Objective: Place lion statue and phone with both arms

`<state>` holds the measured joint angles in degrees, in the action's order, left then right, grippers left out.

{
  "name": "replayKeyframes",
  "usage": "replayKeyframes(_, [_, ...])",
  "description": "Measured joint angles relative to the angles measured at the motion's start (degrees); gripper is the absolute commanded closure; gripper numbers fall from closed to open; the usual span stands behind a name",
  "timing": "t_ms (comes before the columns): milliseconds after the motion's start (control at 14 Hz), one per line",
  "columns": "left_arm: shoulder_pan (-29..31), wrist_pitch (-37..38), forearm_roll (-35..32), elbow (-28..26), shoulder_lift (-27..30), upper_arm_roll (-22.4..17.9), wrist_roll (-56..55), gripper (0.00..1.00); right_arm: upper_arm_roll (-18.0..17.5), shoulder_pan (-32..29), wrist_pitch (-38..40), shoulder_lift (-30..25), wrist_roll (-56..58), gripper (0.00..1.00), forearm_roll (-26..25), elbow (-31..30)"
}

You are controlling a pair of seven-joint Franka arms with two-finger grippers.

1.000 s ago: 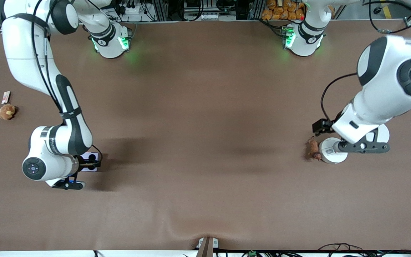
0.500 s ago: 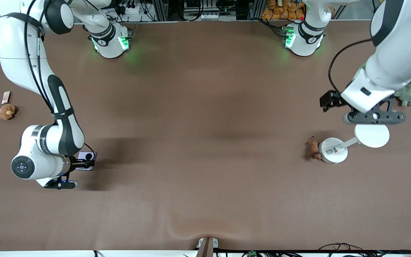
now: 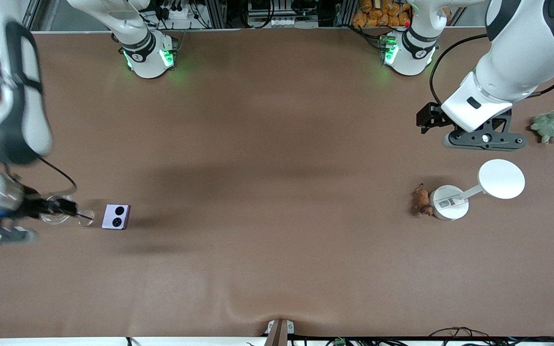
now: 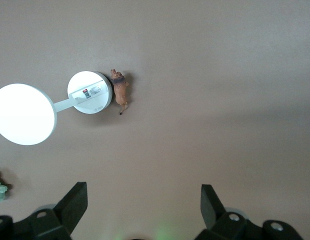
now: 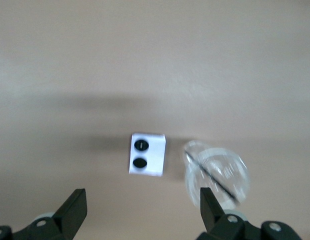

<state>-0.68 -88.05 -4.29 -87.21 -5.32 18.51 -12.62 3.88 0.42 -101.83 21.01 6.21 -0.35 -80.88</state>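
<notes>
Your left gripper (image 4: 142,202) hangs spread, empty, over bare table (image 3: 277,144); right gripper (image 5: 140,207) likewise spread, empty, but above the clear glass. Lion statue (image 3: 421,200) touches the white stand (image 3: 449,203): likely hard, light; pinch its flanks. Phone (image 3: 116,216) beside clear glass (image 3: 58,215): probably slick; grip opposite edges.

Brown table (image 3: 277,144) w/ soft shadows; cables, metal frames (image 3: 277,12) along top edge.

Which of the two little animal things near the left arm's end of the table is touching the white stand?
The lion statue, reddish-brown, lies against the round white stand base. The green plush turtle sits apart, farther from the front camera.
</notes>
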Motion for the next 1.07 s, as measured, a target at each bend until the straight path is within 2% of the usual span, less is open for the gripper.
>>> replayKeyframes(214, [1.7, -1.4, 0.0, -2.0, 1.8, -0.1, 0.0, 0.0, 0.0, -0.1, 7.2, -9.2, 0.0, 0.0, 0.4, -1.0])
replayKeyframes(429, [5.2, -7.8, 0.0, -9.2, 6.3, -0.1, 2.5, 0.0, 0.1, -0.1, 8.4, -17.9, -2.3, 0.0, 0.7, -7.5])
replayKeyframes(571, [6.6, -8.8, 0.0, -10.5, 8.0, -0.5, 4.4, 0.0, -0.1, -0.1, 8.8, -21.9, -4.8, 0.0, 0.8, -12.0])
replayKeyframes(857, [8.6, -9.3, 0.3, -9.7, 10.4, -1.1, 8.2, 0.0, -0.3, -0.1, 10.1, -23.3, -5.8, 0.0, 0.8, -13.5])
replayKeyframes(1071, [8.6, -6.5, 1.1, -7.4, 11.6, -1.1, 8.2, 0.0, -0.4, -0.1, 10.9, -23.3, -5.8, 0.0, 0.9, -13.5])
